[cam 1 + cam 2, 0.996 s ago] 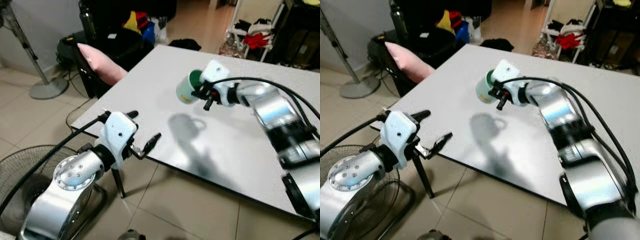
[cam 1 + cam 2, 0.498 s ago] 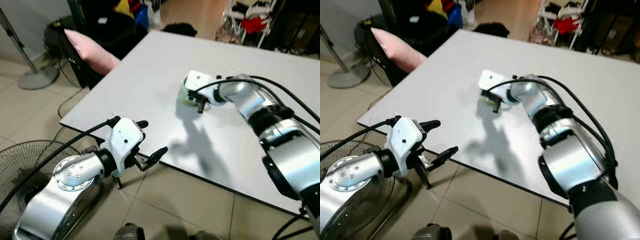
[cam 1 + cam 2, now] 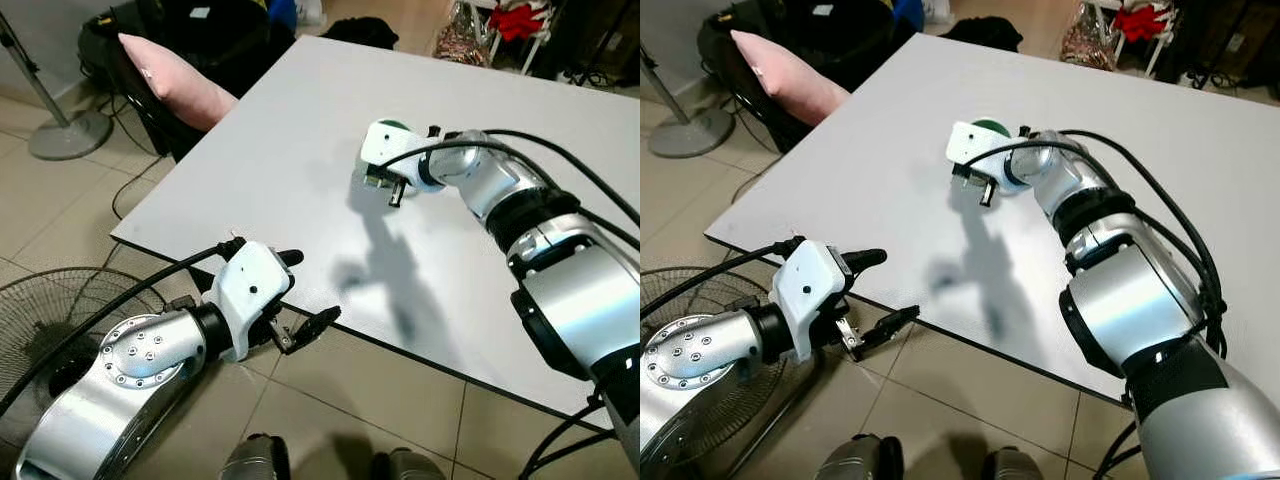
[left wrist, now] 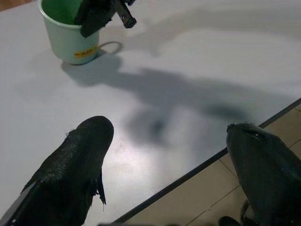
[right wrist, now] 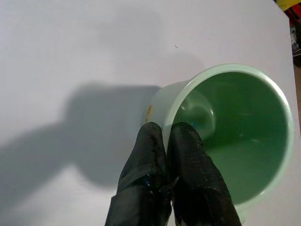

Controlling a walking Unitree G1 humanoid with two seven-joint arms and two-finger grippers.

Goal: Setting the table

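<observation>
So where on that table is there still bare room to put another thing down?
Almost everywhere. The white table is bare from its near edge by the left gripper up to the green cup, and bare beyond it. The one busy spot is the cup, pinched at its rim by the right gripper.

One green cup [image 4: 70, 35], one white table [image 3: 300, 140], one pink cushion [image 3: 170, 80], two fans [image 3: 45, 330]

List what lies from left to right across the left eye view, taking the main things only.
Standing fan's base → pink pillow → left gripper, open off the table's near edge → green cup on the white table, pinched at the rim by the right gripper → right arm.
</observation>
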